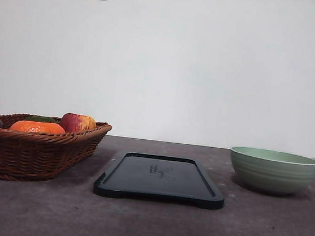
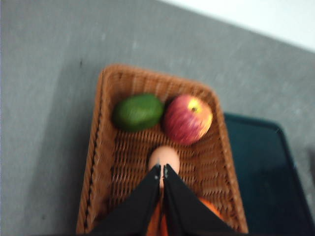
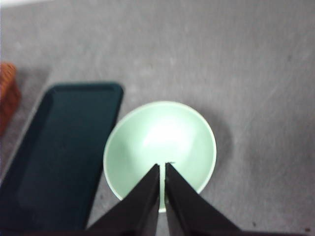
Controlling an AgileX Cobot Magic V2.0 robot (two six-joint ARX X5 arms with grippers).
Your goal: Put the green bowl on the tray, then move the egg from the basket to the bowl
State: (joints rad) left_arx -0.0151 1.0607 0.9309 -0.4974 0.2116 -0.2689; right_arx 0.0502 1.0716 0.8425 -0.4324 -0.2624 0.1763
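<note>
With the green bowl (image 1: 273,170) resting on the worktop (image 1: 145,225) at the frame's right, beside the empty tray (image 1: 160,178), the right gripper (image 3: 163,166), jaws closed above it, should open and pinch the rim squarely before lifting.

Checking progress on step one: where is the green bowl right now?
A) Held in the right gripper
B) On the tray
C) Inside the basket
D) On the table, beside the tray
D: the green bowl rests on the grey table, apart from the empty tray.
</note>
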